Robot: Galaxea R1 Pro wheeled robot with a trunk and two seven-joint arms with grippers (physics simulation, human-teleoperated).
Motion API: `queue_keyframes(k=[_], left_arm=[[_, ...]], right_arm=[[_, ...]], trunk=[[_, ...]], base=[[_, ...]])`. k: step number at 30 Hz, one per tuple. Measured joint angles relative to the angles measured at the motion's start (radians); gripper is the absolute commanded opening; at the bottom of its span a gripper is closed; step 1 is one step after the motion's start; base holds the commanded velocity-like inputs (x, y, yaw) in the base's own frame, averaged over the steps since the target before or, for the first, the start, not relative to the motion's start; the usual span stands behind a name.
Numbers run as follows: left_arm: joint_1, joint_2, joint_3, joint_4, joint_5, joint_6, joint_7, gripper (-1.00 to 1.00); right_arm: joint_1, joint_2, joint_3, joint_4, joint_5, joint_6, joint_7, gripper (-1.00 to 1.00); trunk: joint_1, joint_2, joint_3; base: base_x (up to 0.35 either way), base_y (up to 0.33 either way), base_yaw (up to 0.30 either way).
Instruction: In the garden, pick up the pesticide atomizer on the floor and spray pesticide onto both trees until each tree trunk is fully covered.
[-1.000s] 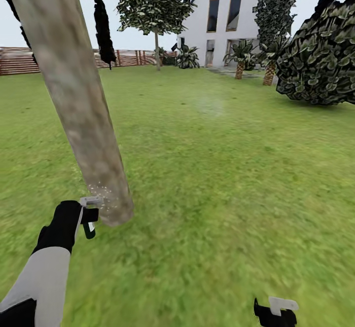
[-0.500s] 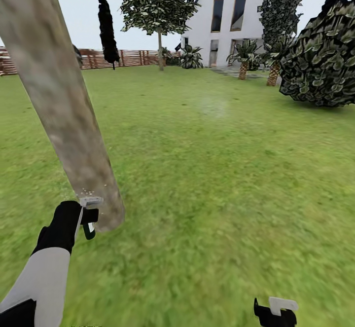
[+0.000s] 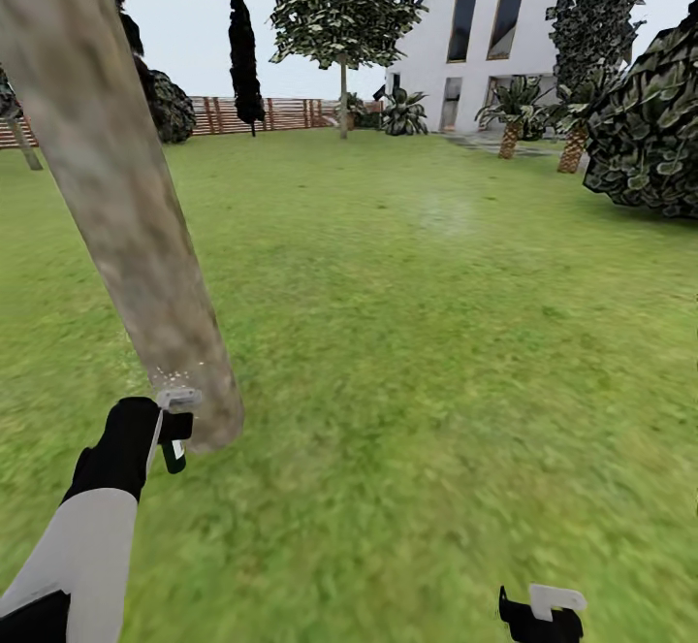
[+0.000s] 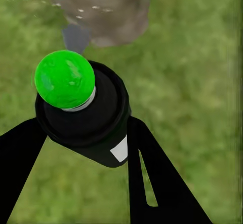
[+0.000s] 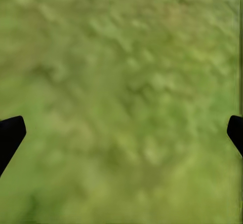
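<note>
Right now the left gripper is clamped on the pesticide atomizer, its two black fingers pressed to either side of the dark bottle, white label showing, bright green cap on top. The grey nozzle sits just beside the foot of the tree trunk, and a scatter of pale droplets hangs on the bark right above it. Compared with a second ago the whole view has swung, so the camera has turned: the trunk's base sits a little further left, the fence and the white house slide right. The arm holds its pose while the spray still shows as a light scatter of specks. My read: this low patch is being worked, and plenty of trunk higher up looks untouched.

Down at the lower edge, the right gripper hangs over bare lawn, fingers wide apart, holding nothing.

How much pesticide is left in the bottle I can't tell; its body is opaque. Farther off stands a second leafy tree near the fence.
</note>
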Motion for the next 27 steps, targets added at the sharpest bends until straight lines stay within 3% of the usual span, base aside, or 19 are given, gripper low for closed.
queue_keyframes(k=[6,27], left_arm=[[-0.006,-0.001,0.000,-0.001,0.000,0.001,0.000,-1.00],[0.005,0.011,-0.003,0.009,-0.001,-0.001,0.001,-1.00]], right_arm=[[0.000,0.001,0.000,0.001,0.000,0.000,0.001,1.00],[0.000,0.002,0.000,0.001,0.000,0.000,0.002,1.00]], trunk=[[0.000,0.000,0.000],[0.000,0.000,0.000]], base=[[0.091,-0.266,0.064],[0.171,-0.242,0.259]])
